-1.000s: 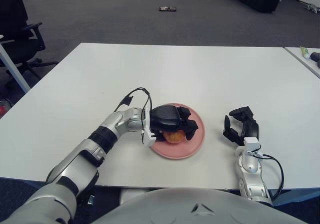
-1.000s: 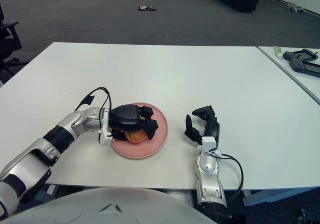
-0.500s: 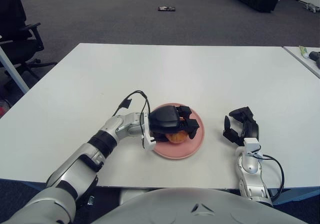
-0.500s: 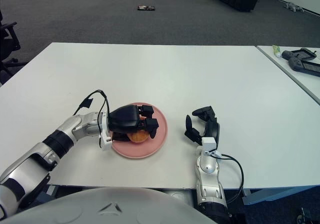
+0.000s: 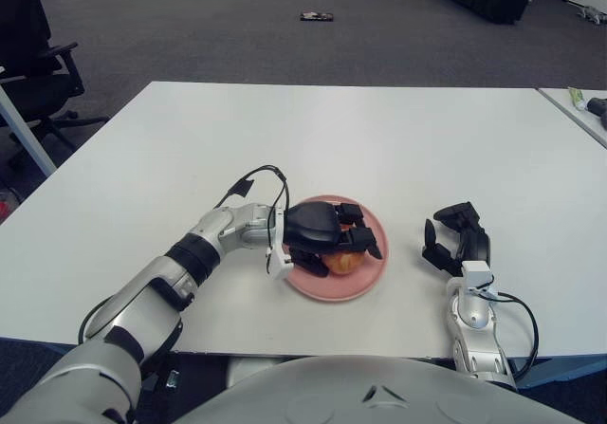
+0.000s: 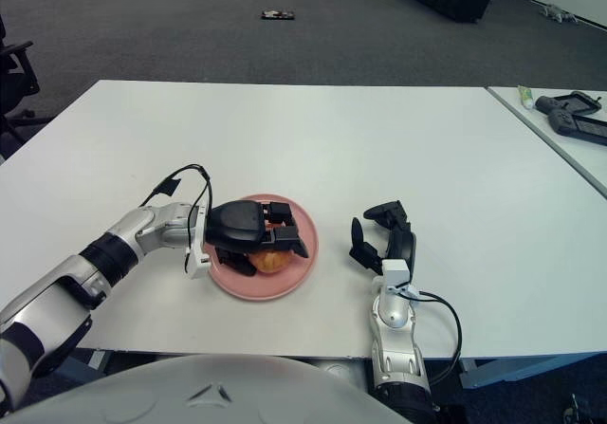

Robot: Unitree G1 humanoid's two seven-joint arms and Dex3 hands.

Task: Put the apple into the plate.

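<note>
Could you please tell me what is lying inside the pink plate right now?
The apple lies in the plate, under the left hand. The hand covers its top and the plate's left half.

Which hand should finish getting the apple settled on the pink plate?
Left. The left hand is already over the round pink plate, its fingers around the orange-red apple. The right hand rests on the white table, beside the plate.
</note>
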